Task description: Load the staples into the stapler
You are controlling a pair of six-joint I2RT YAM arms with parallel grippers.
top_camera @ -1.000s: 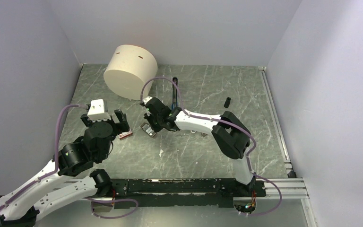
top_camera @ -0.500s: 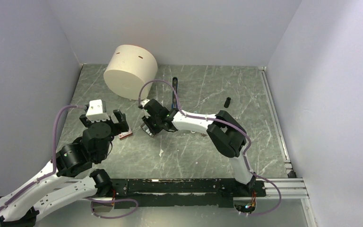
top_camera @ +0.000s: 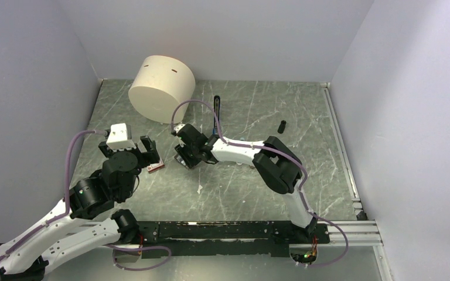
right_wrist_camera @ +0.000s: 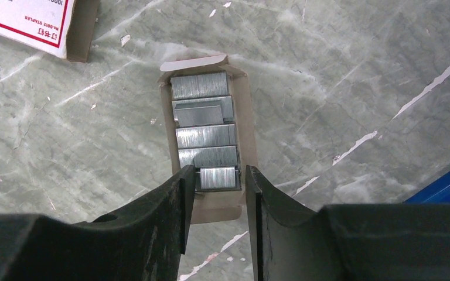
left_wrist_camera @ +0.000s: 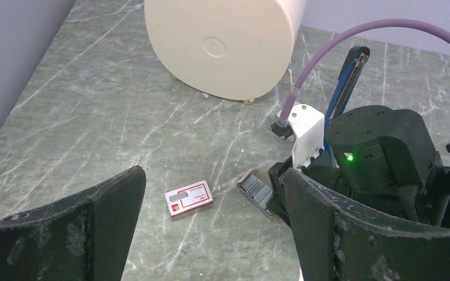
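My right tool (right_wrist_camera: 218,188): jaws parted, straddling the nearest strip of the staples (right_wrist_camera: 204,137), clear of both its sides; the strips lie in an open cardboard tray (right_wrist_camera: 244,117) on the table (right_wrist_camera: 340,70). My left tool (left_wrist_camera: 214,175): spread wide, empty, above the red-and-white box (left_wrist_camera: 188,198). Stapler (left_wrist_camera: 347,76): lying beyond my right tool, apart from the tray.

Right gripper (right_wrist_camera: 218,182), jaws apart either side of the nearest staples (right_wrist_camera: 204,136) in cardboard tray (right_wrist_camera: 246,117)
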